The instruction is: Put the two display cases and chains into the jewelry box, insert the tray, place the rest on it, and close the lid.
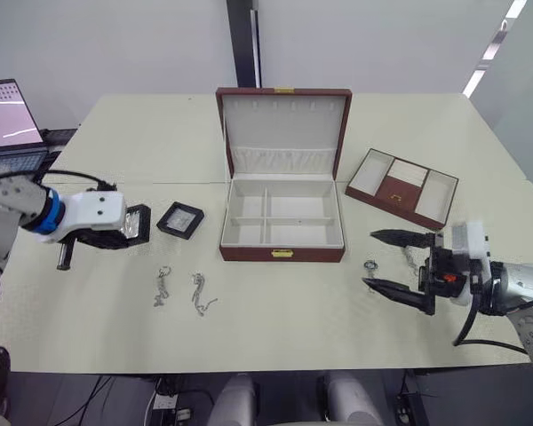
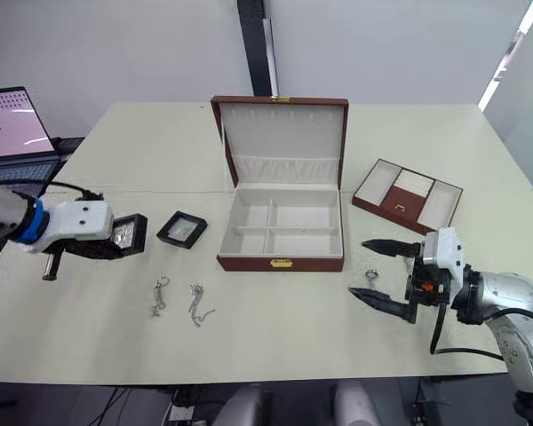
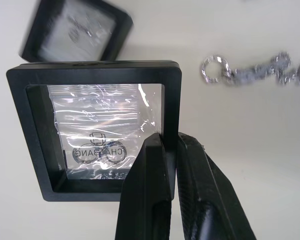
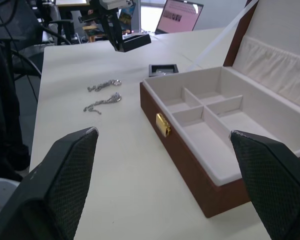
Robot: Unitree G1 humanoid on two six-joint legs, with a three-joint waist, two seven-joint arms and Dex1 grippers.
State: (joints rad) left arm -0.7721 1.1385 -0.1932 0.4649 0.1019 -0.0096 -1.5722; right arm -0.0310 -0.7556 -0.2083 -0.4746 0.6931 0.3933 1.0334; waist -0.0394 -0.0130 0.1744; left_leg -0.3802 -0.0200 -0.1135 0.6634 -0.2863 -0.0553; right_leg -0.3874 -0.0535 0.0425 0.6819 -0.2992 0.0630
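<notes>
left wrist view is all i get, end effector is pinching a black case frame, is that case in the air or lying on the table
Observer: In the air. The left end effector holds the display case above the table, tilted.
Operator: ok is the box open
Observer: Yes. The jewelry box sits mid-table with its lid standing upright, to the right of the held case.
Operator: where is the right arm
Observer: The right end effector is open, low over the table to the right of the box. A chain with a ring lies by its fingertips.
</notes>
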